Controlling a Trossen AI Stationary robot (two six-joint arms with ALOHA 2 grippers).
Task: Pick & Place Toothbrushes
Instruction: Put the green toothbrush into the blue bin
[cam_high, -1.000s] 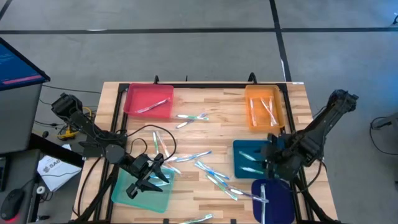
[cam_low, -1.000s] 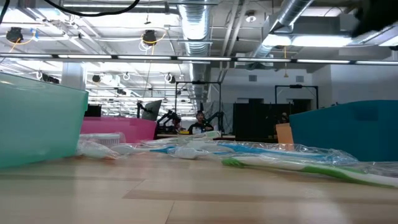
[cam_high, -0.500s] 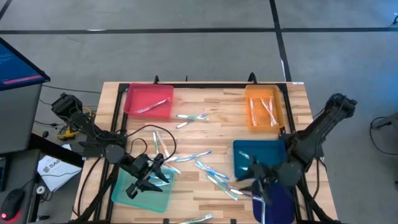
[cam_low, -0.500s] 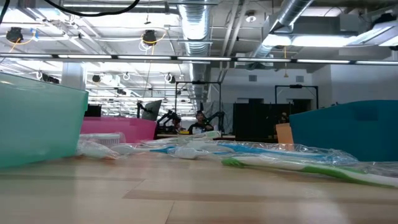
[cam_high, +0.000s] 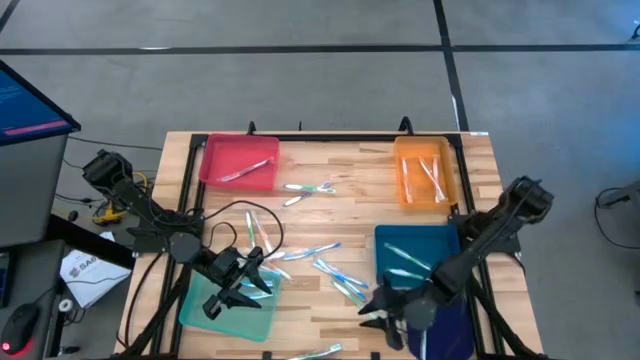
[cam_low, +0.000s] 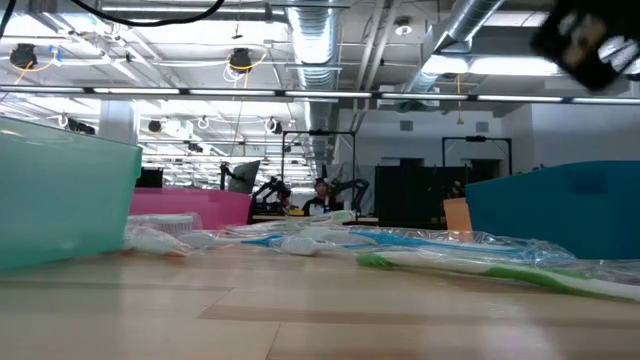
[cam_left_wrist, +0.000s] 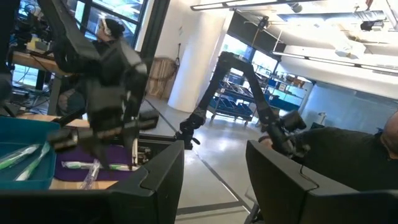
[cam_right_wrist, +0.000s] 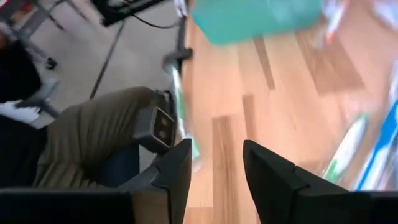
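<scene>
**Over the loose brushes, nothing in my claws**

Printed letters show on the white packet left of the table. From largest to smallest: the wooden table (cam_high: 330, 165), then the teal tray (cam_high: 228, 305) under my left gripper (cam_high: 232, 290), whose fingers stand apart, empty. My right gripper (cam_high: 380, 305) hangs at the near edge, fingers parted, holding nothing. The toothbrushes (cam_high: 335, 275) lie scattered mid-table, just left of it.

- Even overhead light falls on the bench (cam_high: 330, 215) in the high view, with only faint shadows.
- In the low view, bright ceiling strips (cam_low: 500, 65) glare.
- The right wrist view is smeared with motion blur, and the teal tray (cam_right_wrist: 255, 17) is soft.
</scene>
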